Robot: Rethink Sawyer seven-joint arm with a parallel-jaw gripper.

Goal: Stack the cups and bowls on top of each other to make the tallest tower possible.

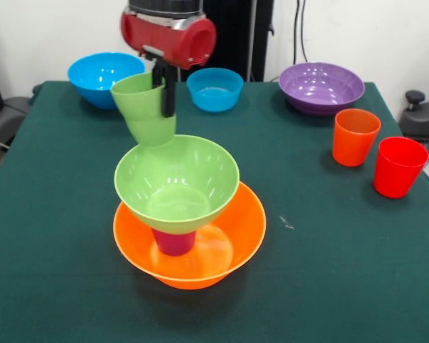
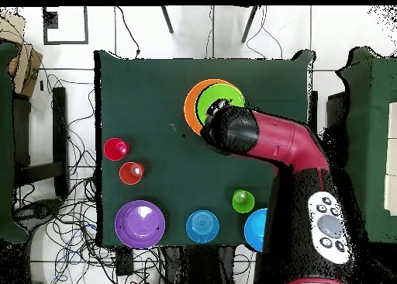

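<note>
The tower stands at the table's middle: the big orange bowl [image 1: 229,243] holds an upright purple cup [image 1: 174,241], and the lime green bowl [image 1: 176,182] rests on that cup, tipped slightly. My gripper [image 1: 164,96] is shut on a lime green cup [image 1: 144,107] and holds it tilted, its base at the green bowl's far rim. In the overhead view the arm [image 2: 264,137] covers the gripper and this cup, and only parts of the orange bowl [image 2: 191,102] and green bowl [image 2: 225,95] show. A second green cup [image 2: 243,201] stands near the robot's side.
At the far side stand the large blue bowl [image 1: 104,75], the smaller blue bowl [image 1: 214,89] and the purple bowl [image 1: 320,87]. The orange cup [image 1: 354,136] and the red cup [image 1: 399,166] stand upright at the right.
</note>
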